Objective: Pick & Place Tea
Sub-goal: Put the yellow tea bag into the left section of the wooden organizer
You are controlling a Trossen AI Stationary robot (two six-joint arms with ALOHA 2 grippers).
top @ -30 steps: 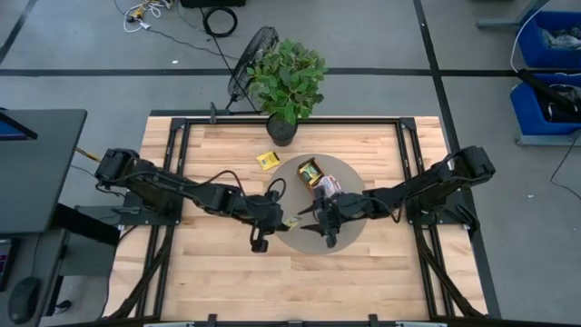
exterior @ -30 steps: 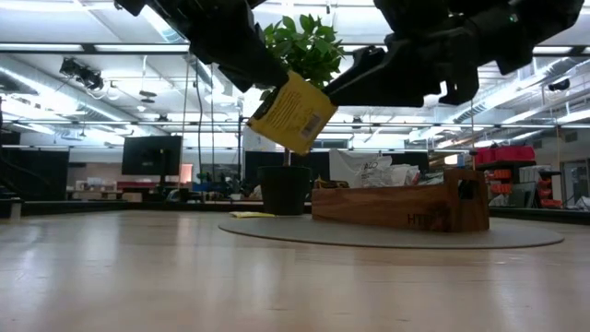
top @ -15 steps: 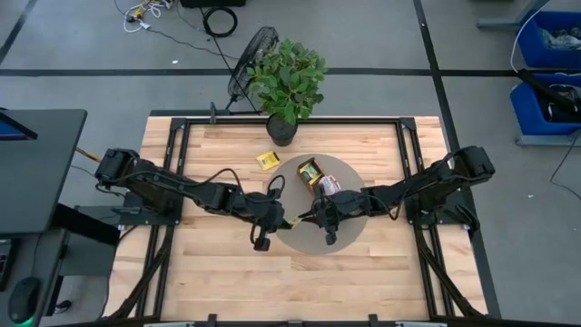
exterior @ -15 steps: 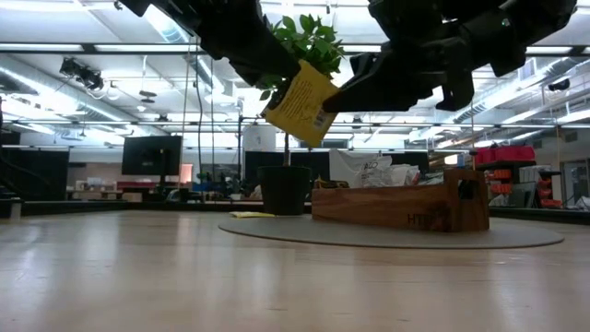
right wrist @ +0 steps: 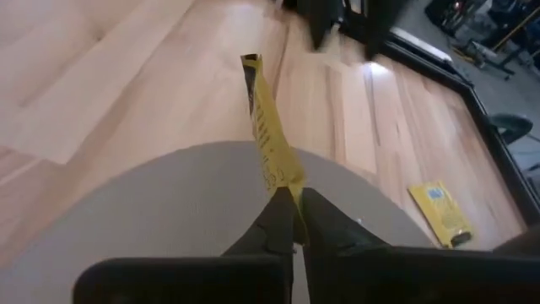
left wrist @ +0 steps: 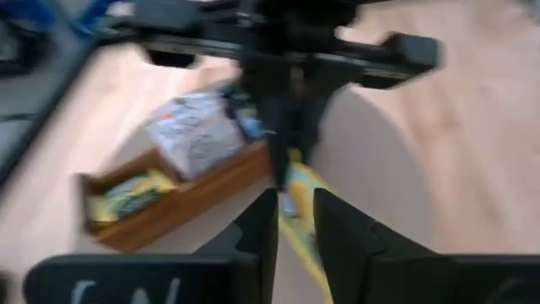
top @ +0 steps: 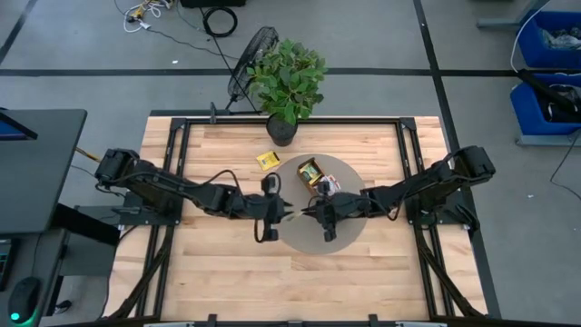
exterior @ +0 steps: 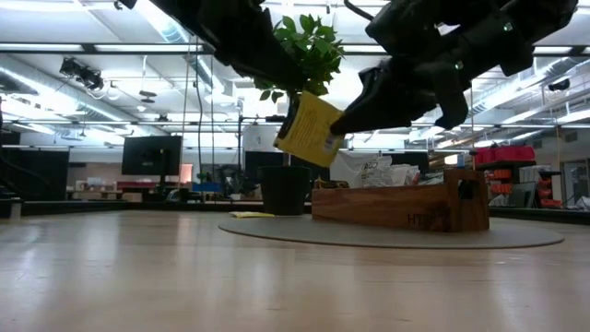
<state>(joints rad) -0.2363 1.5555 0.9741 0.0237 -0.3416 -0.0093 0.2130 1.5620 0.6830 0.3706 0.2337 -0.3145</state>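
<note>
Mid-air handover over round grey mat (top: 343, 238). Right claw (right wrist: 294, 218) clenched on edge of flat yellow tea packet (exterior: 312, 130); left claw (left wrist: 294, 221) parted around it.

Risk: thin edge pinch, packet may swivel or slip, miss long wooden box (exterior: 398, 207), land on table (top: 218, 272).

Overhead view straight down, low view level across table (exterior: 138, 277), wrist views close, facing each other

Yellow tea packet (exterior: 312, 130), brown wooden box (exterior: 398, 208), grey round mat (exterior: 387, 236) — green plant (top: 288, 75).
</note>
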